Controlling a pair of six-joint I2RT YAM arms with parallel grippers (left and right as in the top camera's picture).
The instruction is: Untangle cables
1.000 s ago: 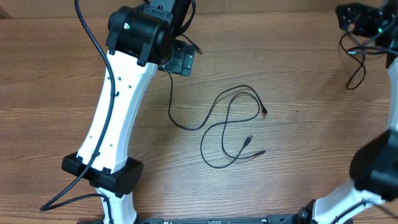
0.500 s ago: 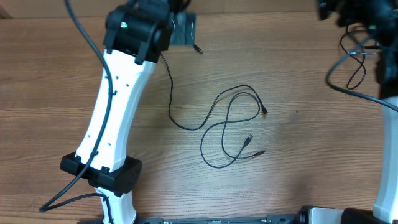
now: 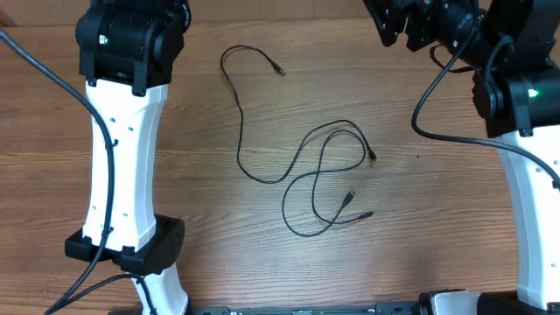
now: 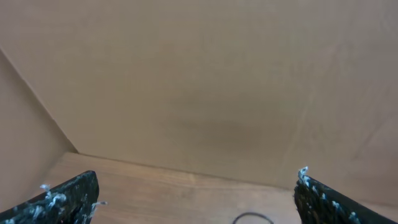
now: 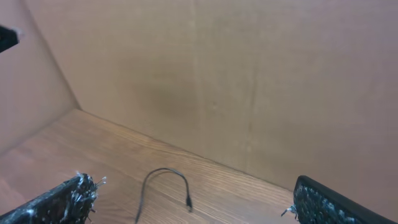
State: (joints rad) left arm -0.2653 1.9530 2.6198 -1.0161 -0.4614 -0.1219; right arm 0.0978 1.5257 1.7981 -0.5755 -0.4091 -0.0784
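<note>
Cables (image 3: pixel 317 173), thin black cords, sprawl across the brown wooden table (image 3: pixel 420 219).
Left gripper (image 4: pixel 198 186) and right gripper (image 5: pixel 193 190) gape wide, both empty.

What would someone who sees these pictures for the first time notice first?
The thin black cables lie in loose, crossing loops in the middle of the wooden table. The white left arm and right arm flank them; the left gripper and right gripper are wide open, holding nothing.
</note>
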